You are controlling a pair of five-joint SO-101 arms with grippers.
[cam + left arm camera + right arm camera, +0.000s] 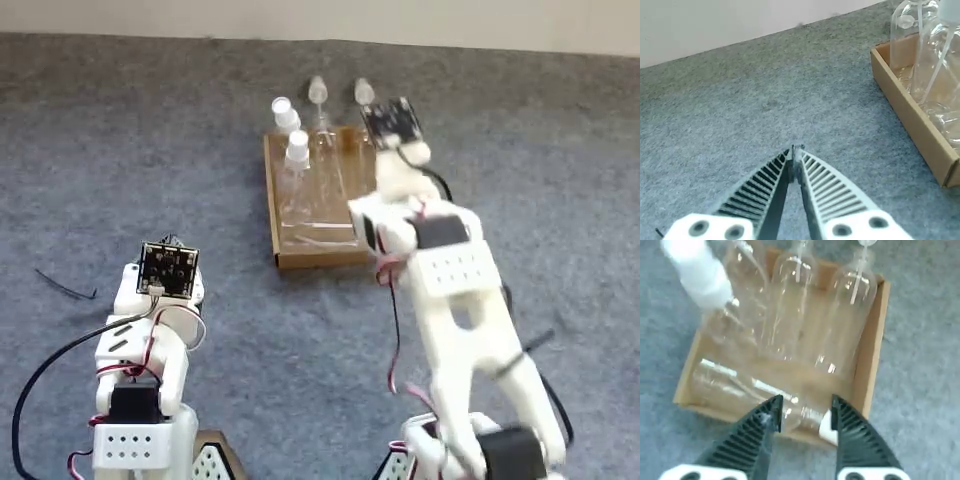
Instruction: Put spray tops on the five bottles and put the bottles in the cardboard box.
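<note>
Cardboard box (272, 200) sits upper-centre of the high view on the grey bench (150, 150), w/ all five bottles inside it. Four upright bottles (298, 185) stand in the far part of the box, each w/ a white spray top (284, 110) on. The fifth bottle (730, 382) lies on its side across the near end, along the box's lower wall in the high frame. My right arm (450, 290) runs up from lower right and ends over the box's right side. On its wrist cam the right pincer (805, 410) is spread apart, gripping nothing, hanging just above the fifth bottle. A white piece (826, 429) shows beside one finger, approx at the bottle's end; can't tell if it's that bottle's top. Left arm (150, 330) is lower left in the high view, well apart from the box. Left pincer (796, 150) is clenched, tips together on nothing, over the bench w/ the box off to one side. Thin black tie (65, 285) lies at frame left.
</note>
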